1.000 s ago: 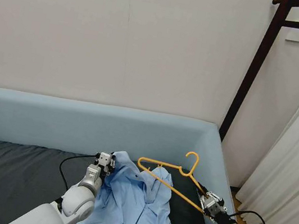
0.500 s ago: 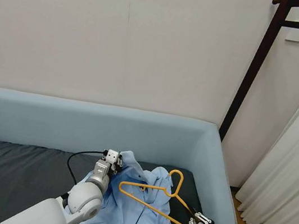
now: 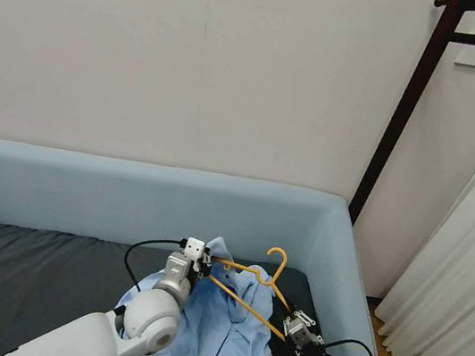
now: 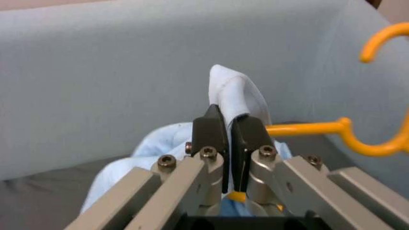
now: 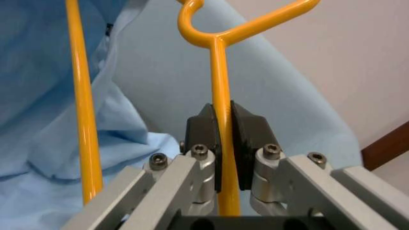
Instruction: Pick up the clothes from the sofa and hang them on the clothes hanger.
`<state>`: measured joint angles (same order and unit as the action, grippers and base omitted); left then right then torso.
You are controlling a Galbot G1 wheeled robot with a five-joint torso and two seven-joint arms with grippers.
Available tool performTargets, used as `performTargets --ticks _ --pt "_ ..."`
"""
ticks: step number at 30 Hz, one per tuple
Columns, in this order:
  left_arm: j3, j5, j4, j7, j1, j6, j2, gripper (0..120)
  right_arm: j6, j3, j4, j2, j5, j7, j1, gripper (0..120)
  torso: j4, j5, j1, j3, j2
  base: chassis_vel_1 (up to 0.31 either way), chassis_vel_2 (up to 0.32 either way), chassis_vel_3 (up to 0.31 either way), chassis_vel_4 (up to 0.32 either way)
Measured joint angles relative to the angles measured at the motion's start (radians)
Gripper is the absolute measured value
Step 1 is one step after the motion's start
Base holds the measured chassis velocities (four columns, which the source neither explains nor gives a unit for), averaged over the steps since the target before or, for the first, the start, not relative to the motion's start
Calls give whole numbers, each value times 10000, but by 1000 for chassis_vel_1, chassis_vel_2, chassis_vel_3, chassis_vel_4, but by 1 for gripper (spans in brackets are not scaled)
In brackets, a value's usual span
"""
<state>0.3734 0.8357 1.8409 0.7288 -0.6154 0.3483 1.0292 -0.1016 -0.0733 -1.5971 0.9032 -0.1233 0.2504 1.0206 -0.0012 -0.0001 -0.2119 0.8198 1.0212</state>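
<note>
Right gripper (image 3: pixel 295 329) sits low by the sofa (image 3: pixel 126 197) arm, fingers clamped on the orange hanger (image 3: pixel 243 285). The hanger slants across the blue shirt (image 3: pixel 225 339) heaped on the seat. Beyond it, the left gripper (image 3: pixel 198 258) reaches forward, pinching a raised shirt fold, with the hanger's tip just beside it.

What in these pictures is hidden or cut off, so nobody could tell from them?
- Head view: the far end of the orange hanger passes behind the left gripper; whether it is inside the blue shirt is unclear.
- Head view: the dark rack is cut by the top edge; the sofa hides its foot.
- Right wrist view: beyond the right gripper, the hook is cut off by the picture's edge.
</note>
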Motion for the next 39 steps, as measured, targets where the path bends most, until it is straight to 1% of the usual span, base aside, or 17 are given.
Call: performTargets --ticks 2,3,7,11,16,18,19,20,22,24,28,32,36,39 --pt "135 7 -67 193 112 82 323 0 63 -235 148 25 -311 191 -332 5 -1 -2 0 0 0 0 0 0 0" --pt "135 7 -67 193 112 82 323 0 63 -235 148 25 -311 191 -332 5 -1 -2 0 0 0 0 0 0 0" --pt "326 -3 -388 450 370 110 878 0 126 -889 554 266 -881 357 -1120 5 1 0 0 0 0 0 0 0 0" --pt "432 -132 -408 548 422 117 1001 0 249 -1294 870 384 -992 372 -1651 5 1 0 0 0 -1 0 0 0 0" --pt "465 -222 -284 598 341 118 990 0 392 -1470 1030 452 -827 384 -1975 5 0 1 0 0 0 0 0 0 0" --pt "476 -418 -76 607 95 113 939 0 452 -1722 1290 523 -724 337 -2516 5 3 -1 0 0 0 0 0 0 0" --pt "476 -418 -76 607 95 113 939 0 452 -1722 1290 523 -724 337 -2516 5 3 -1 0 0 0 0 0 0 0" --pt "476 -593 -49 572 0 90 914 0 444 -1815 1337 530 -725 313 -2664 5 6 -2 0 0 0 0 0 0 0" --pt "417 -1237 -102 330 -230 -118 823 0 354 -1939 1287 530 -711 225 -2840 5 3 -2 0 0 -1 0 0 0 0" --pt "186 -1563 -110 225 -443 -280 707 0 -7 -1868 987 423 -1027 -17 -2568 5 2 -2 0 -1 0 0 0 0 0" --pt "-61 -1628 -61 197 -546 -464 595 0 -402 -1629 774 347 -1440 -245 -2062 5 -2 -2 1 -2 0 0 0 0 0" --pt "-79 -1638 57 -7 -542 -513 402 0 -638 -1452 695 365 -1823 -346 -1775 5 -1 -1 0 -1 0 0 0 0 0" --pt "93 -1737 298 -334 -658 -523 115 0 -557 -1413 598 379 -1560 -325 -1786 5 -1 -1 0 -2 0 0 0 0 0" --pt "189 -2420 543 -991 -1216 -720 -293 0 -365 -1415 522 337 -1137 -269 -1991 5 3 -1 1 -2 0 0 0 0 0"
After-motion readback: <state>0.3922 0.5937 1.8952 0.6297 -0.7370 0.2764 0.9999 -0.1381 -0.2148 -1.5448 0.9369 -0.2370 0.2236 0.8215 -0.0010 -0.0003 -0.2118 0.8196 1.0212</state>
